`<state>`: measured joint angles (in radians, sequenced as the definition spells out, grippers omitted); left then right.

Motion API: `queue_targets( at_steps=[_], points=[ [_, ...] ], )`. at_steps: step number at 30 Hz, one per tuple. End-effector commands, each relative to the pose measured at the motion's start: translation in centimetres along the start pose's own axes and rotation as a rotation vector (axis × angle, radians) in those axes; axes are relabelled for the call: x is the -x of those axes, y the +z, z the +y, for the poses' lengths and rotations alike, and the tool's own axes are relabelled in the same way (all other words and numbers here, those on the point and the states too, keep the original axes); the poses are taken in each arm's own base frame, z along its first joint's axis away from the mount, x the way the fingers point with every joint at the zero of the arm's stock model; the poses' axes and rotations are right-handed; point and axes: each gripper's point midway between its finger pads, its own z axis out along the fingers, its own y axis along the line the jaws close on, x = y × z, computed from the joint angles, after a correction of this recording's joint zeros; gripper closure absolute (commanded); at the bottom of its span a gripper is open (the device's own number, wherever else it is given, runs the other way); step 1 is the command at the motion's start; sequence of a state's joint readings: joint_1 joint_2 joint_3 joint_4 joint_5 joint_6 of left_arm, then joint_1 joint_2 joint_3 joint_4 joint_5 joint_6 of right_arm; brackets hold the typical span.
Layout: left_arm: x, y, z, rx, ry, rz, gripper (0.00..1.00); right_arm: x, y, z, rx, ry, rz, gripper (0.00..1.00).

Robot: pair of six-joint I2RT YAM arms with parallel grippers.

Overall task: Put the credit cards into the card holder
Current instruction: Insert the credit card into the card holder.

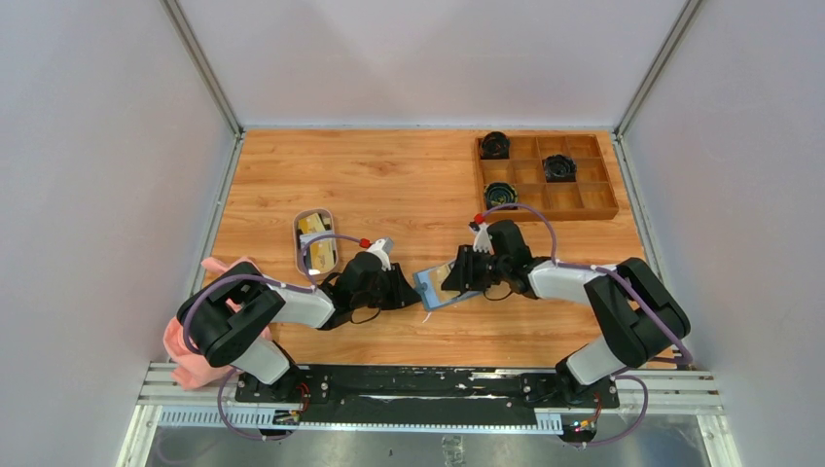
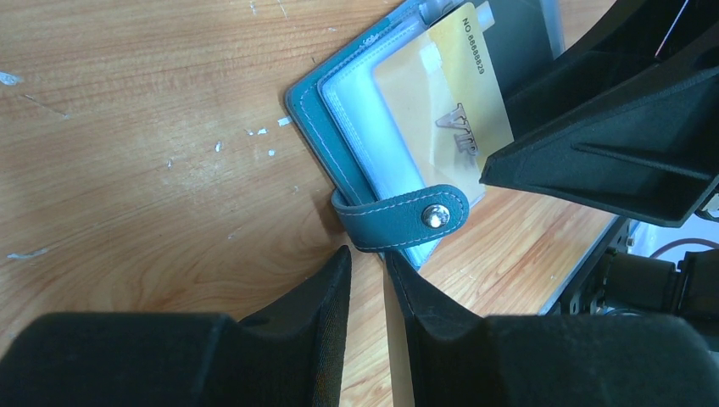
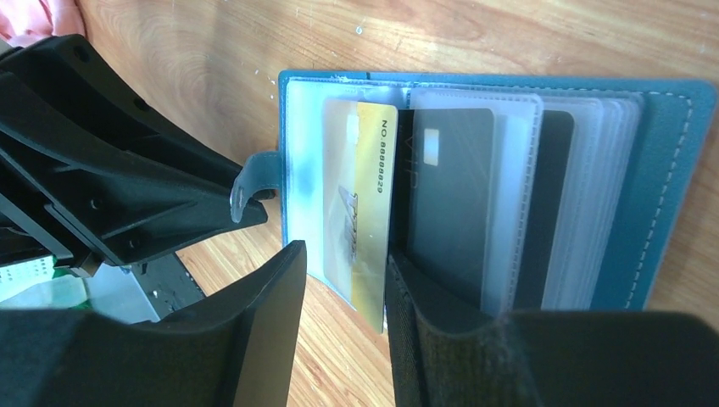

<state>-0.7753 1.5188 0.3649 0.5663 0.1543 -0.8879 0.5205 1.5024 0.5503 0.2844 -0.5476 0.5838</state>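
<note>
Card holder (image 3: 661, 170): one, lying open on the table between the two arms, clear sleeves facing up.

Left gripper (image 2: 369, 259): jaws a narrow slit apart, bare wood showing through the gap, nothing held. Its tips sit against the snap strap (image 2: 398, 222), apparently to stop the holder sliding while a card is pushed in.

Right gripper (image 3: 343, 254): jaws parted on either side of the gold card (image 3: 360, 203), with clear space at one pad, so no grip is evident. The card is most of the way into the first sleeve, its near end sticking out towards this gripper. My judgement is that it needs a further push.

Count in the holder: one gold card, one dark card (image 3: 449, 186) in the next sleeve and another dark card in a sleeve behind it. Behind that are more clear sleeves.

White dish (image 1: 298, 243): one, well left of the holder, with yellowish cards inside, number not readable.

Wooden tray (image 1: 603, 209): one, at the far right, with three dark round items in separate compartments.
</note>
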Motion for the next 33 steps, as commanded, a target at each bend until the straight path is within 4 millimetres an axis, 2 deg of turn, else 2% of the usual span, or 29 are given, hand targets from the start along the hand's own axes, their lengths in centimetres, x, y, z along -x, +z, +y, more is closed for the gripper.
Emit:
queue_targets(
  at_steps=[1, 15, 28, 33],
  points=[
    [-1.8, 0.0, 1.6, 0.056, 0.011, 0.057, 0.72, -0.2, 0.1, 0.7, -0.016, -0.084, 0.027, 0.57],
    [-1.8, 0.0, 1.6, 0.053, 0.012, 0.057, 0.72, -1.7, 1.1, 1.4, -0.054, -0.22, 0.125, 0.46],
    [-1.8, 0.1, 1.6, 0.056, 0.01, 0.058, 0.72, -0.9, 1.4, 2.2, -0.057, -0.319, 0.153, 0.41],
    [-1.8, 0.0, 1.7, 0.058, 0.009, 0.056, 0.72, -1.5, 1.5, 2.0, -0.068, -0.34, 0.203, 0.4]
  ],
)
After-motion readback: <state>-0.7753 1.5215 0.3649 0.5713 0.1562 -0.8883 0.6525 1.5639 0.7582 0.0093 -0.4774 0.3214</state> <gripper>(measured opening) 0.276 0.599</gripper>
